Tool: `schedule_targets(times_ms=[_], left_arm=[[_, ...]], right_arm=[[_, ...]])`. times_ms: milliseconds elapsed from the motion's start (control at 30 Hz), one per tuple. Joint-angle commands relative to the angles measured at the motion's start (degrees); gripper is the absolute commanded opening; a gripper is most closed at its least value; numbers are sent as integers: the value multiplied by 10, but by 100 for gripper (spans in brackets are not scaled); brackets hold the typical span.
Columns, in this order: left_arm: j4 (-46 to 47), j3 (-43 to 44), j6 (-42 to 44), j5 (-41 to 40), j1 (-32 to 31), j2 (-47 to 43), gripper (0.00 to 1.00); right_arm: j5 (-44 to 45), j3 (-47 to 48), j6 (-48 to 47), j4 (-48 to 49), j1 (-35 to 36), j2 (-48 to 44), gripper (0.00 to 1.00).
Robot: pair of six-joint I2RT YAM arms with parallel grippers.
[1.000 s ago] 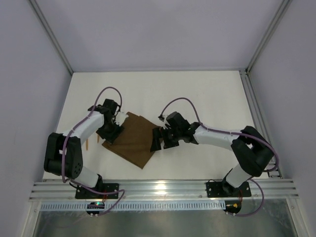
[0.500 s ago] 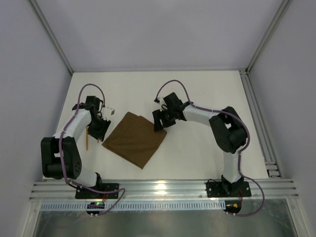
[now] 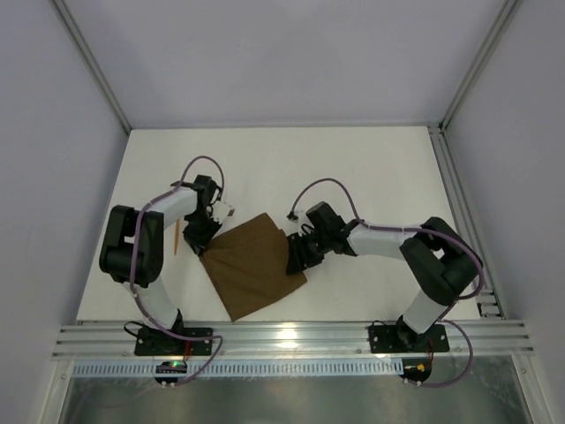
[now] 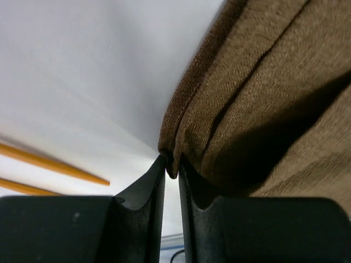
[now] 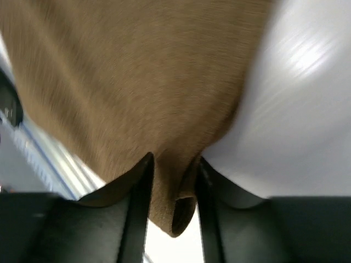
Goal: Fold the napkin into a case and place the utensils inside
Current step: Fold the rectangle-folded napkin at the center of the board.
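Pinching a folded edge of the napkin [image 4: 263, 82] in the left gripper [image 4: 171, 170]: jaws almost together, two cloth layers nipped right at the tips, rest of the cloth spreading up and to the right. At the opposite side with the right gripper [image 5: 174, 164]: jaws partly open around a bunched fold that hangs in the gap and reaches back between the fingers; blurry in that wrist view. From above: napkin lying on the white table [image 3: 371, 177] as a tilted, roughly square sheet between the two grippers, left one at its upper-left corner, right one at its right edge. Just left of the left gripper, the utensils [image 4: 55, 164]: two thin orange pieces on bare table, apart from the cloth.
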Motion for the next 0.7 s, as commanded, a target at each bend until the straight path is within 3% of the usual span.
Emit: schedule_targets(times_ms=[0, 33, 67, 100, 267, 400, 467, 533, 567, 633, 667], left_arm=[[98, 29, -1, 28, -43, 35, 16], [105, 35, 1, 41, -55, 36, 16], [112, 41, 6, 48, -58, 37, 16], [113, 49, 10, 55, -60, 36, 17], [97, 63, 40, 24, -48, -29, 27], [91, 59, 58, 30, -8, -113, 47], [85, 61, 61, 54, -5, -140, 51], [54, 63, 62, 137, -8, -148, 51], [47, 56, 62, 152, -14, -152, 51], [47, 42, 61, 159, -38, -155, 50], [54, 31, 60, 160, -44, -158, 50]], right_arm=[[5, -57, 56, 10, 50, -59, 48], [6, -82, 69, 12, 52, -95, 61], [18, -92, 81, 12, 51, -115, 99], [36, -97, 78, -9, 47, -135, 99], [112, -83, 20, -40, -35, -240, 99], [178, -34, -99, 3, -69, -255, 99], [207, -21, -121, 52, -72, -241, 99], [138, 2, -136, 120, -93, -198, 99], [96, 15, -136, 121, -101, -178, 92], [0, 82, -160, 64, -117, -104, 57], [-6, 107, -171, 14, -116, -77, 51]])
